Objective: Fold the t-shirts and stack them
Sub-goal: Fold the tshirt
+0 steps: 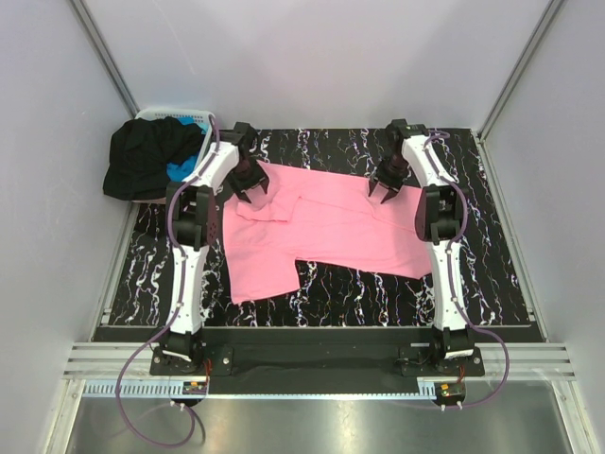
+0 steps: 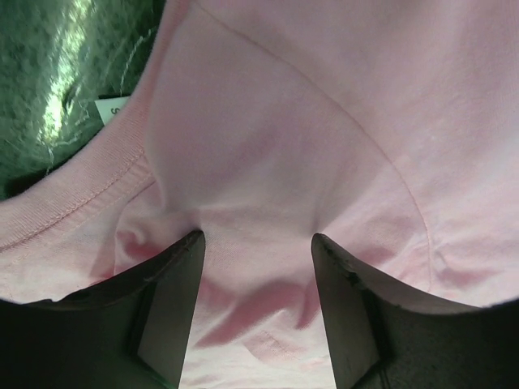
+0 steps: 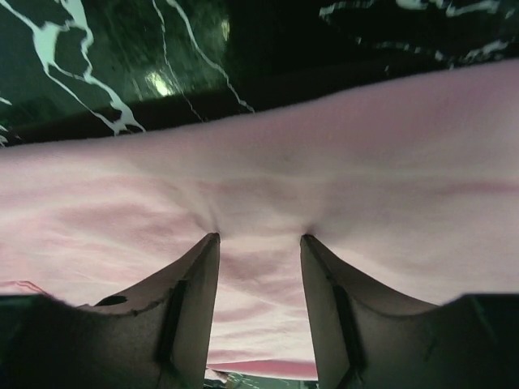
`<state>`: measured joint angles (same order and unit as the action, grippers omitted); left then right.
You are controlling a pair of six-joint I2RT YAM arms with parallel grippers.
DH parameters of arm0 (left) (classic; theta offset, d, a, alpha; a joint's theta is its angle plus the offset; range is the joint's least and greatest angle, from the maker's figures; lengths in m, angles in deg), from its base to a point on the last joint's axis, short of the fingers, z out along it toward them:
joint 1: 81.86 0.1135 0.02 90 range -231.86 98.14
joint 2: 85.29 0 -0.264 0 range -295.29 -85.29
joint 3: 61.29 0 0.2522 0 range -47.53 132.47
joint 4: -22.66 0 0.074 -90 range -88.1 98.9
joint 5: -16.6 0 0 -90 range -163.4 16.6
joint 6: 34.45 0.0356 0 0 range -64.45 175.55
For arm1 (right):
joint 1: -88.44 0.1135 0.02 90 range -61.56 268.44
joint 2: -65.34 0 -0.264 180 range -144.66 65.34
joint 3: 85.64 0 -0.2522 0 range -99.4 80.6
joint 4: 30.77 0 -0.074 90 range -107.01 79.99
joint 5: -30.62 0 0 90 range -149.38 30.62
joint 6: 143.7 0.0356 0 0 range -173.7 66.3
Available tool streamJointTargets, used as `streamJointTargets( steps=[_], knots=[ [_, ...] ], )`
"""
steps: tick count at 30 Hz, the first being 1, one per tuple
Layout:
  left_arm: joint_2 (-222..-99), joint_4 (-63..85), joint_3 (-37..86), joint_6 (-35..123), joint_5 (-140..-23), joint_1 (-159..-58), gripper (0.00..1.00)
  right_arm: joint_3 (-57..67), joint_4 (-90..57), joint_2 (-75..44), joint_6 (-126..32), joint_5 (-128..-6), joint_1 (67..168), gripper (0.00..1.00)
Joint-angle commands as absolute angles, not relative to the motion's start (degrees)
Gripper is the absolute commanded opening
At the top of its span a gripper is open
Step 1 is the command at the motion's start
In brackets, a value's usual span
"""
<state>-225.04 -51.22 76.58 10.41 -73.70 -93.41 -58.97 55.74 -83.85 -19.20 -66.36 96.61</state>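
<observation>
Marbled black table [image 1: 378, 293] holds pink t-shirt [image 1: 331, 222] partly folded; left gripper [image 1: 250, 194] and right gripper [image 1: 383, 192] half open on its far edge, gripping nothing; black t-shirt [image 1: 142, 161] and blue t-shirt [image 1: 184, 168] wait in far-left basket [image 1: 175, 115].

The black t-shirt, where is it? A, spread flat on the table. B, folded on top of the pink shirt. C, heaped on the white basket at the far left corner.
C: the black t-shirt lies bunched over the white basket at the far left corner.
</observation>
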Motion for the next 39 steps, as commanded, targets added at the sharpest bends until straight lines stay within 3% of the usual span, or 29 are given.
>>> streamJointTargets(
  steps=[1,13,18,24,33,39],
  knots=[
    [-227.1,-51.5,79.9,9.8,-73.6,-92.3,0.61,-63.4,56.3,-85.3,-19.6,-69.6,94.9,0.52],
    [-232.5,-50.0,87.2,10.1,-76.6,-91.0,0.61,-70.6,56.8,-89.1,-22.9,-67.4,91.7,0.53],
    [-233.9,-47.4,87.9,9.6,-78.2,-90.4,0.62,-77.2,54.8,-93.0,-24.4,-74.1,89.7,0.55],
    [-232.1,-41.7,86.7,11.2,-81.7,-89.9,0.65,-75.9,49.2,-90.8,-27.2,-79.2,89.4,0.55],
    [-219.5,-23.9,72.2,15.0,-84.4,-89.9,0.74,-72.1,42.8,-80.4,-29.3,-77.8,89.6,0.54],
    [-206.7,-14.2,59.1,16.2,-84.6,-89.9,0.77,-55.9,40.3,-65.7,-27.2,-60.0,89.8,0.53]
  ],
)
